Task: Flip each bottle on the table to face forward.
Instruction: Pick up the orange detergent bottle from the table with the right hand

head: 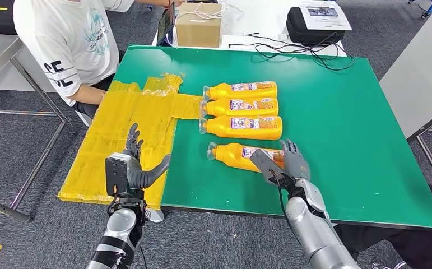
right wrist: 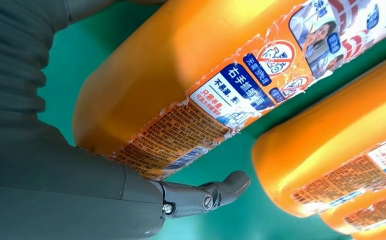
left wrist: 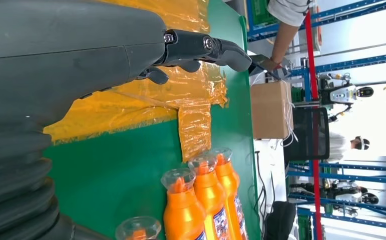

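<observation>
Four orange bottles lie on their sides on the green table, caps toward the robot's left. Three of them make a tidy row, one just beside the next: the far bottle, the second bottle and the third bottle. All three show a label with blue and white on top. The near bottle lies a little apart from the row and is slightly tilted, its cap end nearer the row than its base end.

The right hand rests over the base end of the near bottle, fingers reaching past it. In the right wrist view the bottle's label is close to the camera, and a dark finger reaches under the bottle's side, over the green surface. I cannot tell if the hand really grips the bottle or only touches it.

The left hand hovers at the near left corner of the table, above the yellow tape that covers that side. Its fingers are apart and it holds nothing.

A person in a white shirt sits at the far left of the table. Beyond the far edge are a cardboard box, a black case with a paper on it, and black cables.
</observation>
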Controlling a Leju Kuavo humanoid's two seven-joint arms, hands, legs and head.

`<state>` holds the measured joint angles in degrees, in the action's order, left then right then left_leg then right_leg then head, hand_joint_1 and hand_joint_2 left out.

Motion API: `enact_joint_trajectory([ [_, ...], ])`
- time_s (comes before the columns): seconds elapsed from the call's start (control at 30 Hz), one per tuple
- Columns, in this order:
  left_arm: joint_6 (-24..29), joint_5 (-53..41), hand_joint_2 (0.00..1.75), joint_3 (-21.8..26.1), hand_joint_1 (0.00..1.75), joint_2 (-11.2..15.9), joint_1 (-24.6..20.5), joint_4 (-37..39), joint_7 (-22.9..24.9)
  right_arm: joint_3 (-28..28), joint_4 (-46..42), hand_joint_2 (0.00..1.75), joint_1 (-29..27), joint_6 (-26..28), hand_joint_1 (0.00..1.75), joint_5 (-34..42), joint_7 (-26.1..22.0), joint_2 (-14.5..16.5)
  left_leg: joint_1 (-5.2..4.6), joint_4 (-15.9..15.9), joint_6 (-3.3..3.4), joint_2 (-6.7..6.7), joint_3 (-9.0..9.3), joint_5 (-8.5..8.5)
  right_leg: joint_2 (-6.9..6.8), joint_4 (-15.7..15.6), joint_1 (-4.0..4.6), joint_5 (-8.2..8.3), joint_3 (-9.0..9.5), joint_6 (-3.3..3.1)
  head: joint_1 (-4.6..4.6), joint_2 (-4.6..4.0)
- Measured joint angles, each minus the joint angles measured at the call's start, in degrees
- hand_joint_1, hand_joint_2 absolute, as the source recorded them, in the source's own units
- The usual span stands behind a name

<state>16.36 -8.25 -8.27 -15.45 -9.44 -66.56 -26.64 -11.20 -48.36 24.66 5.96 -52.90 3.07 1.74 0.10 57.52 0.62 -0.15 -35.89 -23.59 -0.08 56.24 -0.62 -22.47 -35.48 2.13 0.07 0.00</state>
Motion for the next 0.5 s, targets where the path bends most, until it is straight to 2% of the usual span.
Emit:
enact_joint_trajectory([
  [0.3,-1.8,1.9,1.75,0.0,0.00,0.1,-1.9,2.1,-0.5,-0.2,7.0,1.75,6.0,-10.0,1.75,11.0,-4.7,-2.1,0.00,0.0,0.04,0.19,0.62,-0.11,0.02,-0.1,0.00,0.01,0.52,-0.01,0.01,0.00],
  [0.5,-2.1,2.3,1.75,0.0,0.00,0.1,-2.8,3.3,-0.5,-0.2,9.0,1.75,7.3,-11.8,1.75,12.6,-5.3,-3.1,0.00,0.0,0.04,0.20,0.74,-0.10,0.02,-0.1,0.01,0.01,0.64,-0.01,0.00,0.00],
])
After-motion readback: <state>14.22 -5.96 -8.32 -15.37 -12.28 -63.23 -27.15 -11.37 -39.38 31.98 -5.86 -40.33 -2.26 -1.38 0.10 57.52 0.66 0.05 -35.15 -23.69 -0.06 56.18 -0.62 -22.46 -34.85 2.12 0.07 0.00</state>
